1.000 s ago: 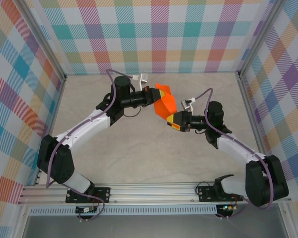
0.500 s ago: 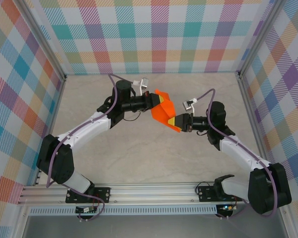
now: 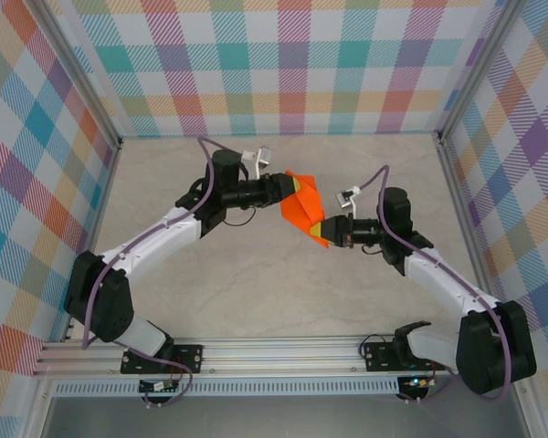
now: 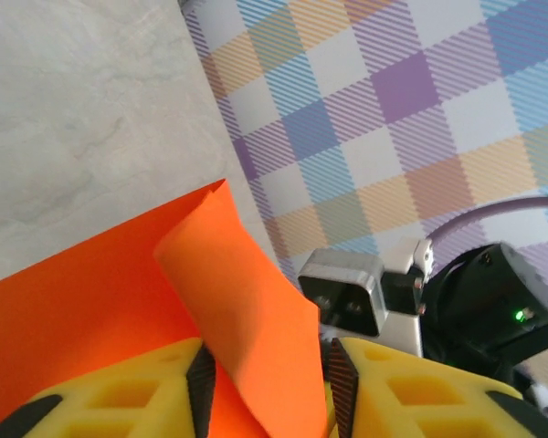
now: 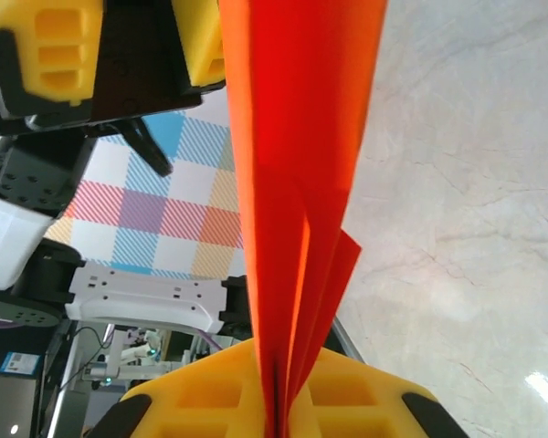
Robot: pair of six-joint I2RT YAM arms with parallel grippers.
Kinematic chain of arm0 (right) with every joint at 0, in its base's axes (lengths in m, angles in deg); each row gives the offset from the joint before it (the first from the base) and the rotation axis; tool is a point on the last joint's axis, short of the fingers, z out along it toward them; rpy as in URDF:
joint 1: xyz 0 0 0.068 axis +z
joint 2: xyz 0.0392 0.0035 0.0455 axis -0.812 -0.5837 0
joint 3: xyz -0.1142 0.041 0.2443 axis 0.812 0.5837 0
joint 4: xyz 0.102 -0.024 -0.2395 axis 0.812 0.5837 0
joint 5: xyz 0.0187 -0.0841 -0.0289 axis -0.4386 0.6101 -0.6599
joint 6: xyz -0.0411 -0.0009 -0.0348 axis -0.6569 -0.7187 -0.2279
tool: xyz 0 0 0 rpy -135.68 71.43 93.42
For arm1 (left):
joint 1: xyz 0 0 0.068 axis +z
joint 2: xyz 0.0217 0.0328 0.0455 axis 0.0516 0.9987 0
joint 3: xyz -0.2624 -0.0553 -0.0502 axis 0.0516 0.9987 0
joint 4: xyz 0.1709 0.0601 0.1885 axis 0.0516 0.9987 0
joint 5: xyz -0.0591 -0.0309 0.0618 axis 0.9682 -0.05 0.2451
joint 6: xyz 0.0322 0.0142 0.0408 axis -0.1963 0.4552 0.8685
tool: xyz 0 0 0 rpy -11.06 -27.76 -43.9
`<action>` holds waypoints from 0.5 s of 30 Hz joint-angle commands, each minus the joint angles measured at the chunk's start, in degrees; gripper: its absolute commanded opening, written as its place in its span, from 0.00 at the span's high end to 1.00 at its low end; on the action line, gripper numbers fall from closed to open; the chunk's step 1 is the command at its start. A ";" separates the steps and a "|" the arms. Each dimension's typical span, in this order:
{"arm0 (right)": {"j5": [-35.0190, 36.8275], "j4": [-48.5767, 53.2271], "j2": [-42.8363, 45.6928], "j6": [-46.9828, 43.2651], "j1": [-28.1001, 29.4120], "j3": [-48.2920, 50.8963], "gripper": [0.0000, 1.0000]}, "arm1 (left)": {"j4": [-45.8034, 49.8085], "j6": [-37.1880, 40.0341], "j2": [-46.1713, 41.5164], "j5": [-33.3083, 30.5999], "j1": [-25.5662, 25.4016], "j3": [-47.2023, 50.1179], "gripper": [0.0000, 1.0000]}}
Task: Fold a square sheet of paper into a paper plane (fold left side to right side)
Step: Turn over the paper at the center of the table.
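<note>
The orange square sheet of paper (image 3: pixel 303 208), folded into several layers, hangs in the air above the table's middle, between both grippers. My right gripper (image 3: pixel 322 231) is shut on its lower edge; in the right wrist view the layers (image 5: pixel 297 137) run up from the clamped yellow fingers (image 5: pixel 279 401). My left gripper (image 3: pixel 288 189) is at the paper's upper left side. In the left wrist view its jaws (image 4: pixel 269 365) stand apart, with a loose curled flap of paper (image 4: pixel 247 310) between the pads.
A beige marble-look tabletop (image 3: pixel 256 274) lies below, walled by checked panels (image 3: pixel 292 64) at the back and sides. The right wrist's camera housing (image 4: pixel 345 292) sits right behind the paper. The left gripper's yellow fingers (image 5: pixel 64 46) are close above.
The left gripper has come down. The paper has sunk a little and looks more bunched between the grippers.
</note>
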 commanded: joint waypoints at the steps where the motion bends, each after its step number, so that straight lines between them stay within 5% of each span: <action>1: 2.70 10.08 2.14 -8.25 0.41 -3.35 0.91 | 8.03 7.01 -5.65 -5.11 0.50 0.07 0.49; 7: 17.10 32.04 1.96 -22.22 2.79 -10.35 0.94 | 25.19 16.35 -15.40 -19.87 0.50 1.31 0.36; 15: 57.17 54.42 -3.30 -31.71 16.28 -24.61 0.98 | 30.81 19.11 -30.50 -37.26 0.50 7.10 0.26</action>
